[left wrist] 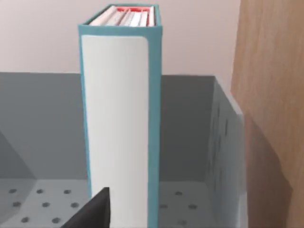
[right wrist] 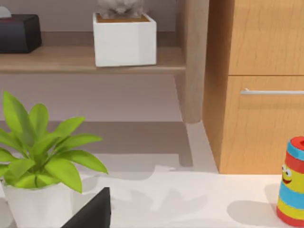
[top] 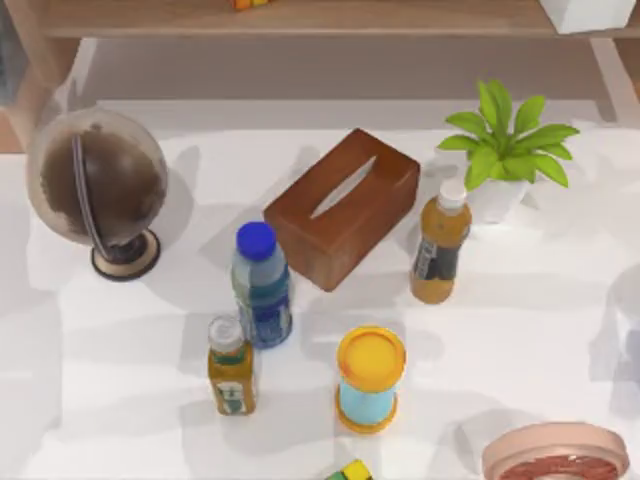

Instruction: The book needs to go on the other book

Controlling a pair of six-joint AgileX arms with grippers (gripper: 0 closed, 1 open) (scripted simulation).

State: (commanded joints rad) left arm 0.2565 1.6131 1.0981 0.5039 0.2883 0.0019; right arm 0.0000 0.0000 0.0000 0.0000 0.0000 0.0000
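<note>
Since the upright teal book (left wrist: 121, 118) looks stiff and heavy, my left hand (left wrist: 97, 211), grip state unclear, should clasp its spine.

Your target: book (left wrist: 121, 118), seen in left wrist view. Teal cover, broad white panel down spine, white page edges with red streak visible at top end. You see it standing upright, spine facing camera. It sits inside grey bin (left wrist: 223, 156) with perforated floor and side wall, solid grey back wall behind it. Book rises above bin's rim. Wooden panel (left wrist: 270, 104) stands just beside bin. You cannot tell where second book lies.
</note>
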